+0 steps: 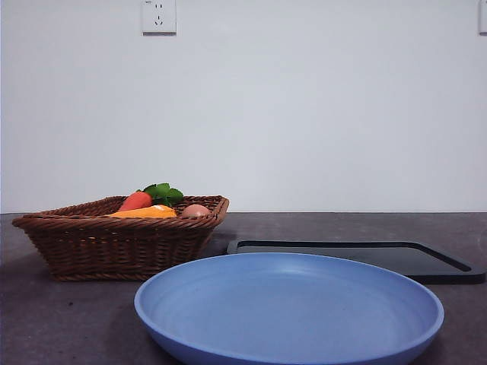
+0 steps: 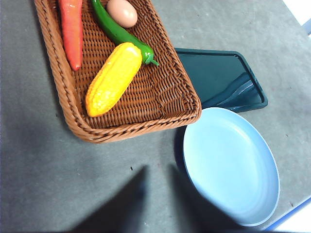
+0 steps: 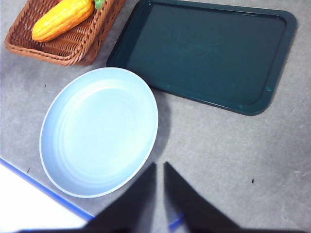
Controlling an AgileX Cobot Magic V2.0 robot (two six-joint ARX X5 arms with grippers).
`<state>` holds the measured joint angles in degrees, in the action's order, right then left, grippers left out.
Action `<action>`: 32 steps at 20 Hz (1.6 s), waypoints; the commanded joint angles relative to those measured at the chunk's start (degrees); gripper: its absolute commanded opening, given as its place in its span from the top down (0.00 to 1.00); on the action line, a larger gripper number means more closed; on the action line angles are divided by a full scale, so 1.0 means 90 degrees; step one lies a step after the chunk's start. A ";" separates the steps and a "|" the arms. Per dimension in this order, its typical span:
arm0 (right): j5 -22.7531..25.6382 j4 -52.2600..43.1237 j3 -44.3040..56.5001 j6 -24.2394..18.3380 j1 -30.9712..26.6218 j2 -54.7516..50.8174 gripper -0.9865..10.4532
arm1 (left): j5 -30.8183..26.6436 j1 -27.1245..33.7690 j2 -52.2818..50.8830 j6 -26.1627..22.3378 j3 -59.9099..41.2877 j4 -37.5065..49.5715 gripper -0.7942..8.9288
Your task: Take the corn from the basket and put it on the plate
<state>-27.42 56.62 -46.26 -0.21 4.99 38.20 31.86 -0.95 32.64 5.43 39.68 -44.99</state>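
Grey tabletop under a bare white wall carries everything. Nearest lies the plate, bare. Behind it the basket holds the corn flat between a carrot and a green pepper. The left gripper hovers parted and empty; the right gripper hangs nearly closed, also empty. The cob looks stiff, light and bumpy, so mid-length across its width seems the best grasp.

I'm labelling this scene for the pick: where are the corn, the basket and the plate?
corn (image 2: 113, 79): left wrist view, middle of the cob.
basket (image 2: 138, 130): left wrist view, braided rim by the plate.
plate (image 3: 99, 131): right wrist view, bare floor of the dish.
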 commanded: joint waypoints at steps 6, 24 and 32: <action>-0.0032 -0.0053 -0.0117 0.0194 0.0022 0.0398 0.62 | 0.0034 -0.0010 0.0032 -0.0029 0.0100 0.0121 0.50; -0.0214 -0.2164 -0.0117 0.0481 0.1707 0.4529 0.62 | 0.0034 -0.0010 0.0032 -0.0002 0.0100 0.0138 0.50; -0.0119 -0.2543 -0.0117 0.0478 0.1987 0.5389 0.65 | 0.0034 -0.0010 0.0032 0.0000 0.0100 0.0138 0.50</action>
<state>-28.49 34.13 -46.28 3.51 22.50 85.62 31.86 -0.95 32.64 5.48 39.68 -44.38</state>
